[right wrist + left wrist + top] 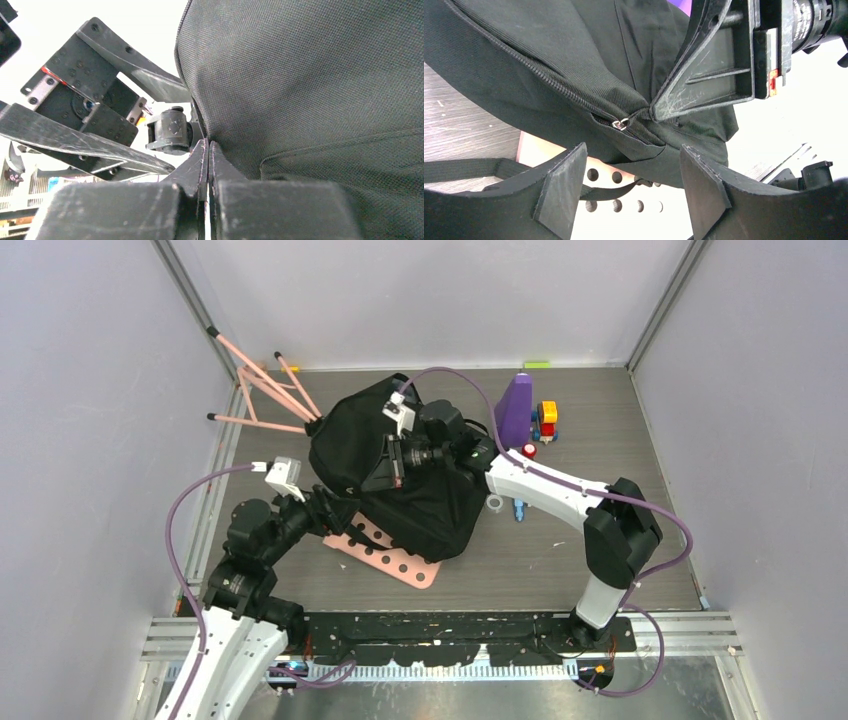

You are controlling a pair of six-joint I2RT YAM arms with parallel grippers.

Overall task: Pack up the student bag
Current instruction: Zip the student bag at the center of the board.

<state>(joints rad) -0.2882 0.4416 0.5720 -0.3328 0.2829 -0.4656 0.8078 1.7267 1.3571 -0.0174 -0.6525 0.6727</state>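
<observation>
The student bag (pixel 420 502), black and slumped, lies mid-table on a pink board. My right gripper (pixel 390 468) reaches over it from the right. In the left wrist view that gripper (pixel 655 112) pinches the black pull tab tied to the zipper's metal ring (pixel 622 123). Its own view shows the jaws pressed together (pixel 208 150) against the bag's cloth (pixel 310 90). My left gripper (pixel 338 508) sits at the bag's lower left edge. It is open (pixel 631 185) just below the zipper, and nothing is between its fingers (pixel 559 192). A black strap (pixel 469 169) runs under them.
The pink perforated board (pixel 405 565) sticks out from under the bag toward me. Pink rods (pixel 262 390) lean at the back left. At the back right are a purple object (pixel 515 408) and coloured blocks (pixel 546 420), with a white ring (pixel 494 503) and a blue piece (pixel 519 510) nearer. Walls close in on three sides.
</observation>
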